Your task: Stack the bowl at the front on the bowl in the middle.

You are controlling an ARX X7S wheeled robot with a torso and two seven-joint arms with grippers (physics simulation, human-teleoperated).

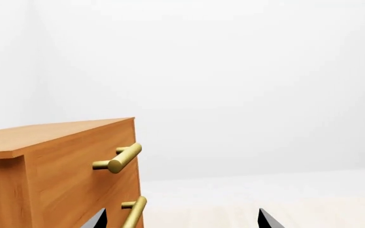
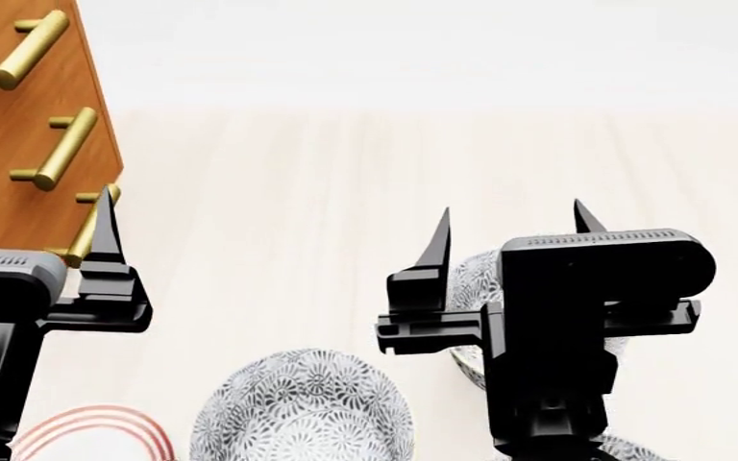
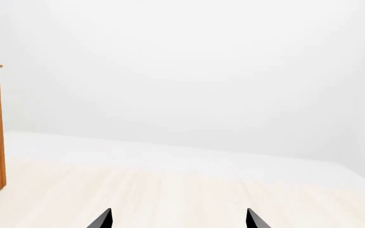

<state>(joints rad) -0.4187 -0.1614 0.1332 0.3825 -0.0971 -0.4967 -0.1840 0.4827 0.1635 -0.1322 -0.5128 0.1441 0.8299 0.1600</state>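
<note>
Two hands are open: my left hand (image 2: 30, 226) at the left edge, my right hand (image 2: 510, 226) right of center. One patterned bowl (image 2: 303, 408) sits bottom center; another bowl (image 2: 475, 288) hides under my right hand.

Renders are bright and evenly lit, with no single light source I can pick out. The background wall washes out to near white in both my wrist views, with only a soft grey gradient toward the corners. The wooden drawer cabinet (image 1: 55, 166) is the one strong colour: its top is lighter and its side below the top edge darker, so light comes mostly from above. The brass handles (image 1: 119, 159) on the cabinet front carry a soft highlight without hard glare. The pale tabletop (image 2: 343, 192) beside the cabinet shows almost no cast shadows. Everything is sharp, with no blur and no visible edge distortion. My fingertips (image 3: 103, 219) read as flat black silhouettes with no surface detail.
</note>
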